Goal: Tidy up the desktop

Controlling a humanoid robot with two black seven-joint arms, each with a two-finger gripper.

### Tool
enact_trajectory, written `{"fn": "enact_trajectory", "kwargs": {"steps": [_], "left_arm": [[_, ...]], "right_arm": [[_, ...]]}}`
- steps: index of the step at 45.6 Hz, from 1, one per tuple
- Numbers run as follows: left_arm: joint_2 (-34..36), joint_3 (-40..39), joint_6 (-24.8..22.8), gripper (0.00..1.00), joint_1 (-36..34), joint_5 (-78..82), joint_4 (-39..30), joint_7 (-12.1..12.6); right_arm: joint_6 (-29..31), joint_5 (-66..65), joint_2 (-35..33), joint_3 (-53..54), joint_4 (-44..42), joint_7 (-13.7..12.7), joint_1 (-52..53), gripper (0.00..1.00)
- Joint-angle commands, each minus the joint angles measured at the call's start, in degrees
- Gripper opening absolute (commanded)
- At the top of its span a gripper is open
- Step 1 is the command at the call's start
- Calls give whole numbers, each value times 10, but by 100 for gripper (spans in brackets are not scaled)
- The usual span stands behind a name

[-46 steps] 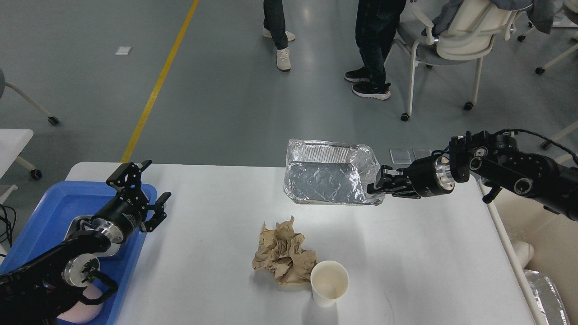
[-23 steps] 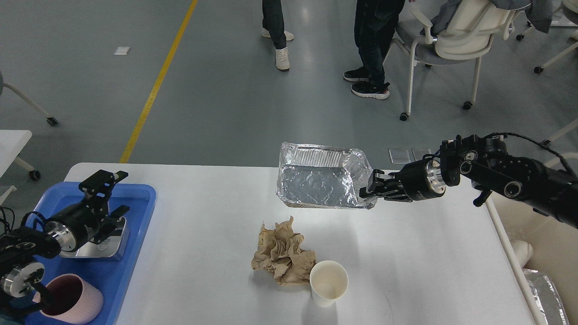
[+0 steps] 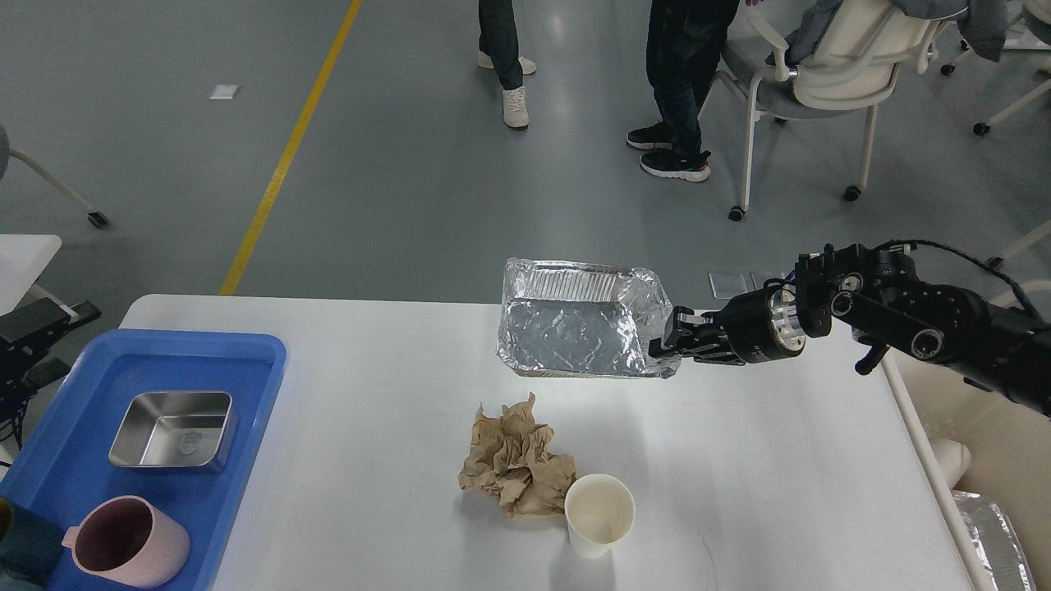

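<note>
The white desktop [image 3: 369, 394] holds a crumpled brown paper [image 3: 513, 468] and a white paper cup [image 3: 598, 513] near its front middle. My right gripper [image 3: 669, 345] is shut on the right rim of a crinkled foil tray [image 3: 575, 332] and holds it tilted above the desktop's far edge. My left gripper [image 3: 37, 345] shows only at the far left edge, beyond the blue bin [image 3: 74, 468], with its two fingers apart and empty.
The blue bin holds a steel square dish [image 3: 174, 428] and a pink mug [image 3: 127, 543]. A cream-coloured bin [image 3: 985, 427] stands right of the table with foil [image 3: 998, 533] in it. People's legs [image 3: 673, 82] and a chair [image 3: 821, 74] stand beyond the table.
My left arm has pulled back leftwards off the blue bin, uncovering the steel dish and pink mug. My right gripper has shifted the foil tray slightly left.
</note>
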Motion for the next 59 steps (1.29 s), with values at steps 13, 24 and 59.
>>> {"fn": "enact_trajectory", "kwargs": {"steps": [13, 24, 59], "left_arm": [[151, -9, -3, 97, -4, 36, -121, -15], [134, -7, -11, 97, -4, 29, -97, -50], [-58, -7, -128, 97, -101, 387, 55, -75]], "right_arm": [[-1, 0, 0, 1, 0, 0, 0, 0], [-3, 0, 8, 1, 1, 0, -1, 0], [-4, 0, 16, 1, 1, 0, 8, 0]]}}
